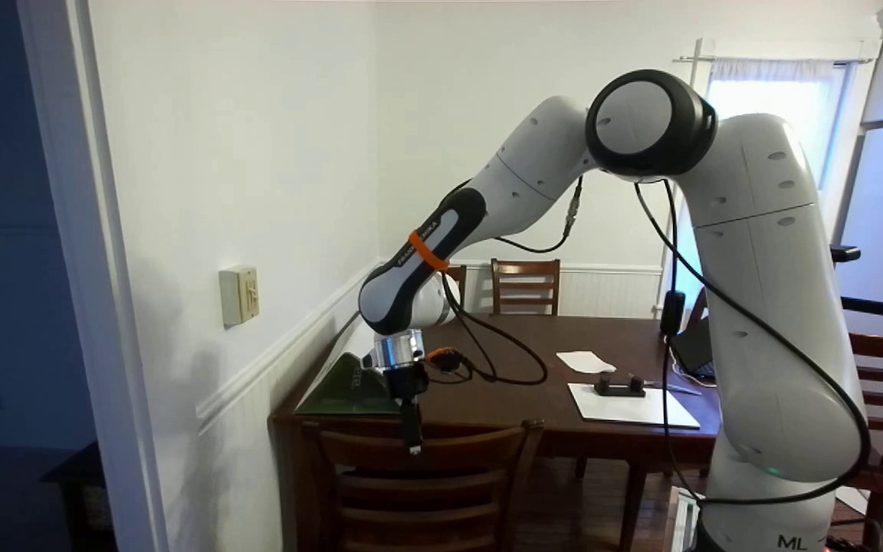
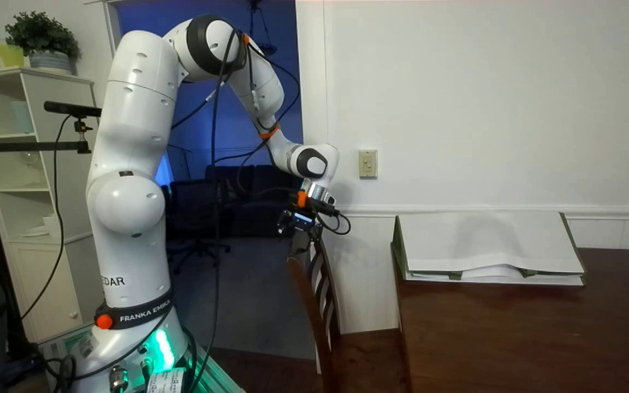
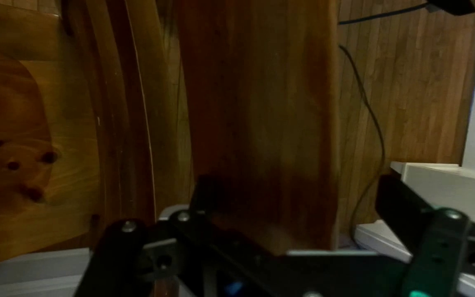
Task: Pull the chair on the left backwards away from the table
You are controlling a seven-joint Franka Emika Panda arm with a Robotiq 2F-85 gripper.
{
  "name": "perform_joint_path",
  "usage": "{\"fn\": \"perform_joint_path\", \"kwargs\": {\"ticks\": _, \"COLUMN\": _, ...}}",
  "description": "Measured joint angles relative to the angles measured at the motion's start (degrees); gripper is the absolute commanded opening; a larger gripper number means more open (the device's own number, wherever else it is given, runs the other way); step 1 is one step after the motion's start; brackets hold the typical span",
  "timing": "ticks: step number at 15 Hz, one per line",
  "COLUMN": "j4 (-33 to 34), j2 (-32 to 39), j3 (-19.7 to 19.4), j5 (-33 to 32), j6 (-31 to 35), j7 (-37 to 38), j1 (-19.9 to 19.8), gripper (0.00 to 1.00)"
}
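Observation:
The chair (image 1: 426,448) is dark brown wood with a curved top rail and horizontal slats. It stands at the near left end of the table (image 1: 510,399), and its seat reaches under the table edge. In an exterior view the chair (image 2: 309,305) stands between the robot and the table (image 2: 489,338). My gripper (image 1: 412,445) points down at the top rail; it also shows in an exterior view (image 2: 309,240). In the wrist view the gripper (image 3: 297,187) is open, with the top rail (image 3: 262,103) between its fingers. A gap shows beside the right finger; contact at the left finger cannot be told.
A green-and-white folder (image 1: 353,391) lies on the table by the wall. A white board (image 1: 633,406) with a dark object is on the table. Other chairs stand at the far side (image 1: 526,285) and the right (image 1: 882,414). A wall (image 1: 257,460) runs close along the chair's left.

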Motion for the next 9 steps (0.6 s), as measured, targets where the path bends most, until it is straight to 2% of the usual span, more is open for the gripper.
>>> {"fn": "perform_joint_path", "kwargs": {"ticks": 9, "j4": -2.7, "j2": -1.5, "j3": 1.1, "j5": 9.2, "j6": -1.3, "j7": 0.0, "j1": 2.8, "gripper": 1.0}}
